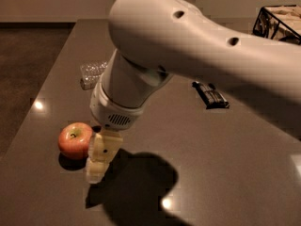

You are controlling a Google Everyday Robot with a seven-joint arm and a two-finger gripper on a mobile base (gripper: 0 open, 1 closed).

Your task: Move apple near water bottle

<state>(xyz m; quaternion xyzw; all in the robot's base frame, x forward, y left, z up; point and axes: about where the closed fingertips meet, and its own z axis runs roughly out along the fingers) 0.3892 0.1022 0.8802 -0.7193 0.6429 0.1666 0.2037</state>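
Note:
The red apple [75, 140] with yellowish patches sits on the dark table [225, 173] near its front left. My gripper [99, 158] hangs from the large pale arm right beside the apple on its right, low over the table and touching or nearly touching it. The clear ribbed water bottle [91, 73] lies on its side farther back; only its base end shows, the rest is hidden behind my arm.
A flat black snack bar [210, 94] lies to the right of my arm. A dark wire basket [277, 21] stands at the back right corner. The table's left edge runs close to the apple, with floor beyond it.

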